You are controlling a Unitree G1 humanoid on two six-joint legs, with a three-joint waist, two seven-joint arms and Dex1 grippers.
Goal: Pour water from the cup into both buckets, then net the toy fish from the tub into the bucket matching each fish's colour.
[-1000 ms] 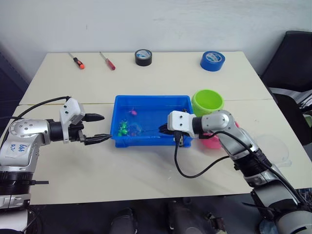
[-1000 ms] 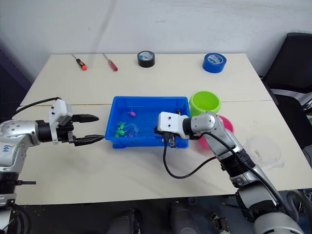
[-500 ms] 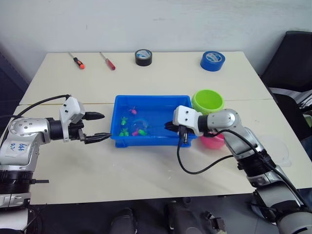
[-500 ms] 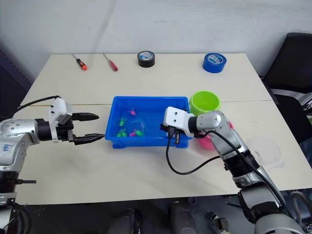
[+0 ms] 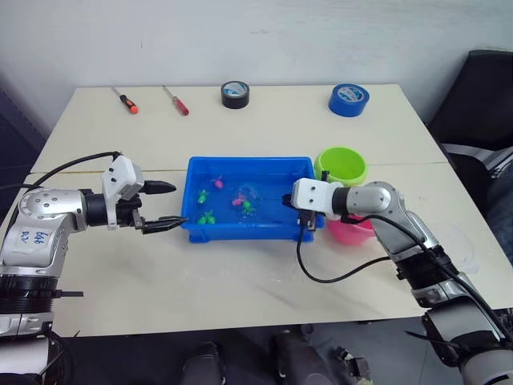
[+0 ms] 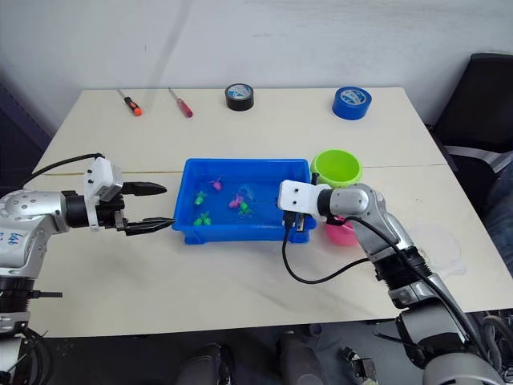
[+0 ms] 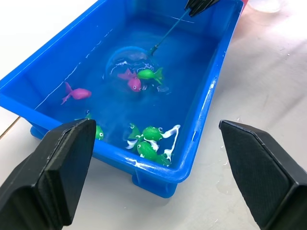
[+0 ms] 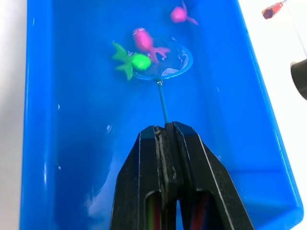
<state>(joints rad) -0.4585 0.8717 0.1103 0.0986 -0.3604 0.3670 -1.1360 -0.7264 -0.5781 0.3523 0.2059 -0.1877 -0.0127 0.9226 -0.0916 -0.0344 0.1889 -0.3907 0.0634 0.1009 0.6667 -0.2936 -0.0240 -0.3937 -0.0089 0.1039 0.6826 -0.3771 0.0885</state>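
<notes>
Two fish, one pink [image 8: 144,39] and one green [image 8: 139,61], lie at the hoop of your net [image 8: 163,62], which sits in the water near the middle of the tub [image 5: 250,229]. Your right gripper [image 8: 168,132] has its fingers pressed together on the net's thin handle, over the tub's right end. Your left gripper [image 5: 167,205] hangs just outside the tub's left wall, fingers spread wide, holding nothing.

Other fish: one pink [image 7: 76,93] apart toward the far left corner; a cluster of green [image 7: 149,143] against the near wall.

Green bucket [image 5: 342,166] stands at the tub's far right corner. Pink bucket [image 5: 349,231] is just in front of it, partly behind your right arm. Cup [image 6: 439,249] rests on the table near the right edge, well apart from the tub.

Far edge of the table: two screwdrivers [image 5: 125,99], black tape [image 5: 235,94], blue tape [image 5: 349,99].
</notes>
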